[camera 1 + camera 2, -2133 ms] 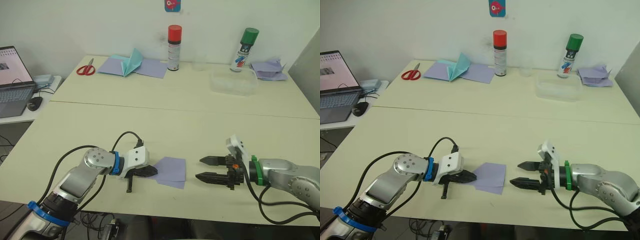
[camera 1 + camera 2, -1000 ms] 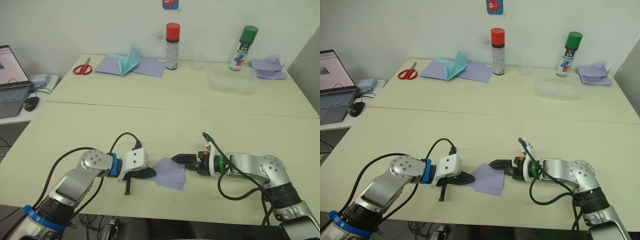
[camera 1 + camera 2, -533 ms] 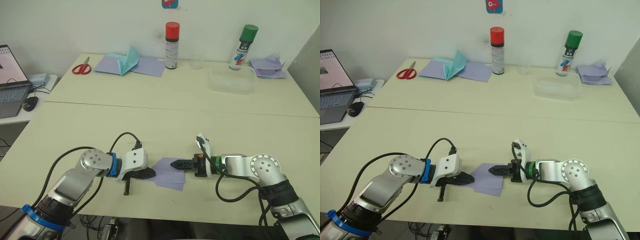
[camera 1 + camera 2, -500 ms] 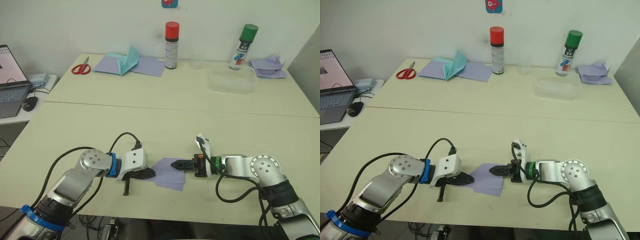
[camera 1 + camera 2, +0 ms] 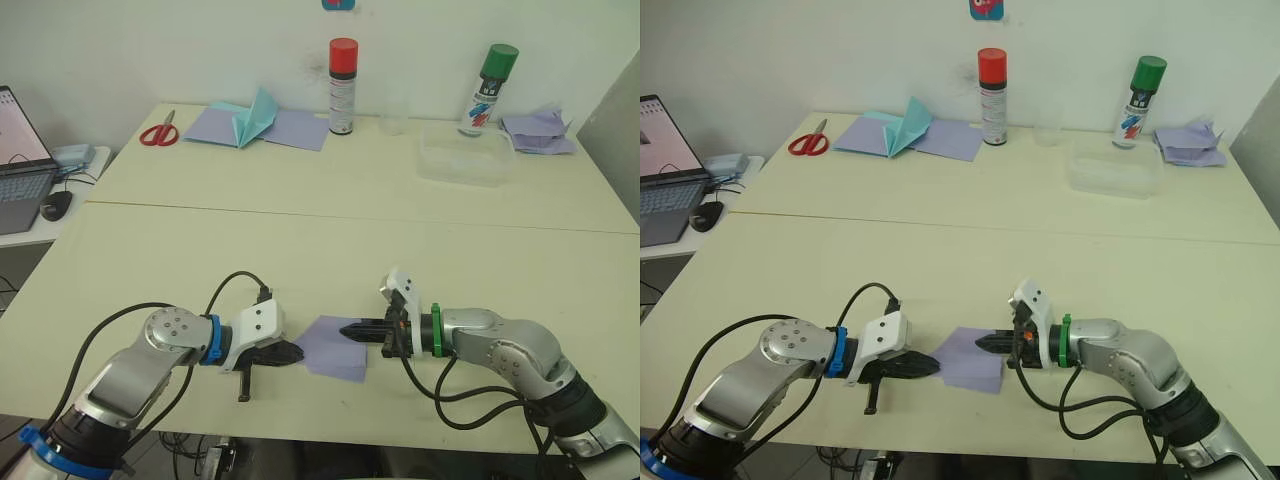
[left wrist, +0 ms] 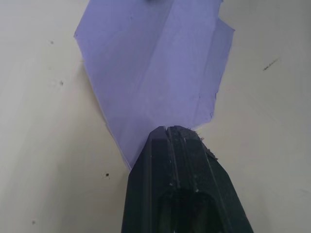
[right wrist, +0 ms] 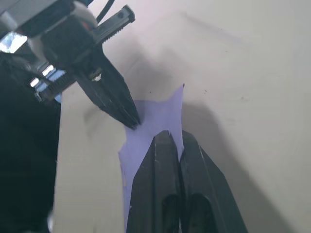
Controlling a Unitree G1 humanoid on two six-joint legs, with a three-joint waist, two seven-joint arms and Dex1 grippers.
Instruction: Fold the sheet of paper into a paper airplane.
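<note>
Near the front edge of the counter (image 5: 330, 230) lies the sheet of paper (image 5: 335, 347), pinched at opposite ends by the left gripper (image 5: 296, 352) and right gripper (image 5: 347, 329), fingers pressed together. Far behind stand two spray cans (image 5: 342, 72), scissors (image 5: 153, 133), a clear tub (image 5: 462, 164); labels unreadable.

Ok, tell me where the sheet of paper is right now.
In the left eye view the sheet of paper lies flat near the table's front edge, between the left hand and the right hand, whose closed tips meet it from opposite sides.
</note>
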